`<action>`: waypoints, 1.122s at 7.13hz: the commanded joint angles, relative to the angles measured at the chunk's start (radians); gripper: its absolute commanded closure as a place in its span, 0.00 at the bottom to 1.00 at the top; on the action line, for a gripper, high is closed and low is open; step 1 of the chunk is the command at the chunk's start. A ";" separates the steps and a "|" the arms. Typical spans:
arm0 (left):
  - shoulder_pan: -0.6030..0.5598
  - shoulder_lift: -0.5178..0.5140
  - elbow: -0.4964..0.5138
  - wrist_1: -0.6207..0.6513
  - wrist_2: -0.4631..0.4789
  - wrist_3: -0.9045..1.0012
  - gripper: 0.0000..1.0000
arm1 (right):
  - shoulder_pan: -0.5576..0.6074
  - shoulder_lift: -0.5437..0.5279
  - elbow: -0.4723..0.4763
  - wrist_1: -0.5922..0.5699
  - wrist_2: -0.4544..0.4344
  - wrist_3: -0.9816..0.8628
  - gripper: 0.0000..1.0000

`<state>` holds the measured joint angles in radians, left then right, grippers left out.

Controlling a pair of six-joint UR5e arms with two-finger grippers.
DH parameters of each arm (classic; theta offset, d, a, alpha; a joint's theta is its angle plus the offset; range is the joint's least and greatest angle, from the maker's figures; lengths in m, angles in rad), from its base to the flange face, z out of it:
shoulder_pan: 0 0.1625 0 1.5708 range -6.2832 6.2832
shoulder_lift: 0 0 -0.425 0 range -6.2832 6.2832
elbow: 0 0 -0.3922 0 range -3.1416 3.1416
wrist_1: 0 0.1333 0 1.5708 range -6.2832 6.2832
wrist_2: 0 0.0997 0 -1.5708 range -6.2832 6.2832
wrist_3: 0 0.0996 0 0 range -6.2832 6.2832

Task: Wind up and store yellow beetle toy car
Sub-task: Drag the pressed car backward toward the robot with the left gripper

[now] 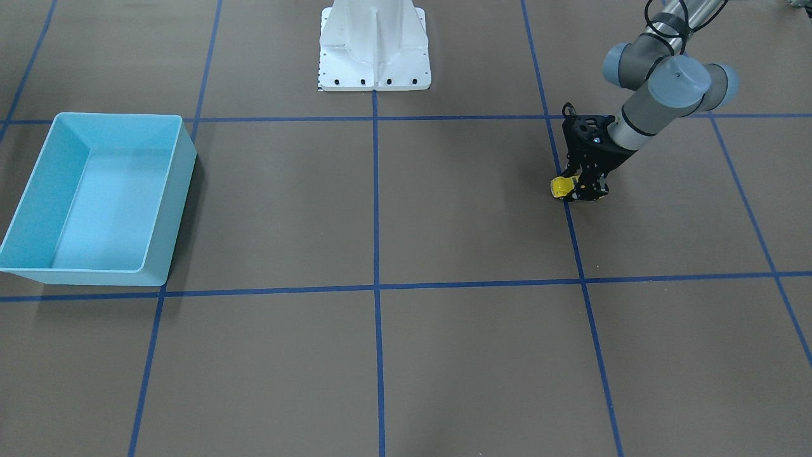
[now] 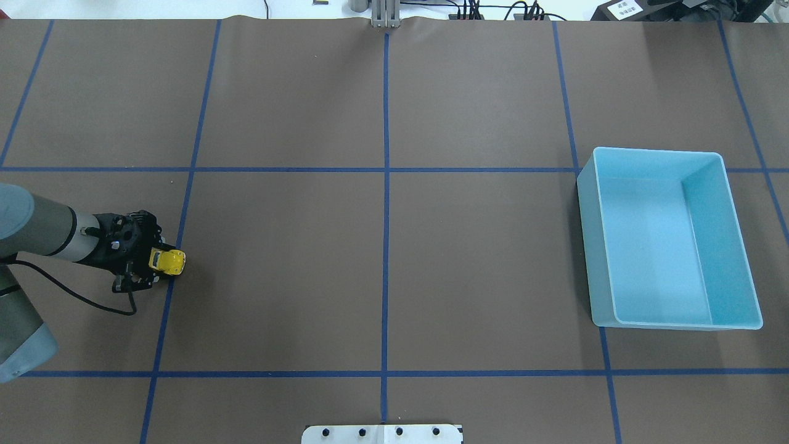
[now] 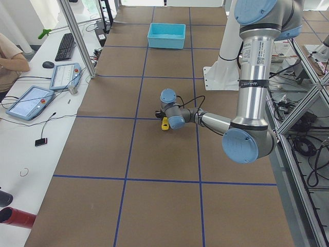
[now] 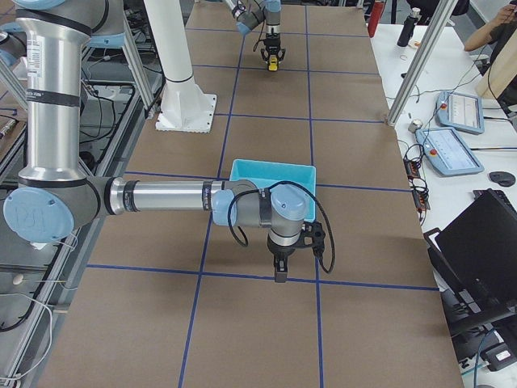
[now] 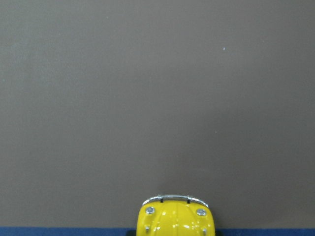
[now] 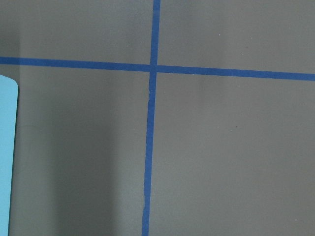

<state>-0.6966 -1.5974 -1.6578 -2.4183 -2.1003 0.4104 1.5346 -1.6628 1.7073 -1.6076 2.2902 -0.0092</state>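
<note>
The yellow beetle toy car [image 2: 171,261] is tiny and bright, and sits low over the brown table on the robot's left side, by a blue tape line. My left gripper [image 2: 160,264] is shut on the yellow beetle toy car [image 1: 561,186], with the car's nose sticking out past the black fingers. The left wrist view shows only its yellow bonnet [image 5: 177,220] at the bottom edge. My right gripper [image 4: 279,271] hangs pointing down near the light blue bin [image 4: 275,173]; it shows only in the exterior right view, so I cannot tell whether it is open or closed.
The light blue bin [image 2: 588,246] stands empty on the table's far right side, and its edge [image 6: 6,157] shows in the right wrist view. The white robot base [image 1: 374,44] is at the middle of the robot's side. A person's arm [image 3: 13,62] rests at a side desk.
</note>
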 commanded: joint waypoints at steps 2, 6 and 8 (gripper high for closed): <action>-0.008 0.008 0.015 -0.034 -0.015 0.001 0.69 | -0.001 0.000 0.000 0.000 0.000 0.000 0.00; -0.018 0.025 0.032 -0.085 -0.032 0.001 0.69 | -0.001 0.000 0.000 0.000 0.000 0.000 0.00; -0.023 0.039 0.033 -0.110 -0.037 0.001 0.69 | -0.001 0.000 0.000 0.000 0.000 0.000 0.00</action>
<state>-0.7168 -1.5646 -1.6251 -2.5153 -2.1325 0.4102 1.5345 -1.6628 1.7073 -1.6076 2.2902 -0.0092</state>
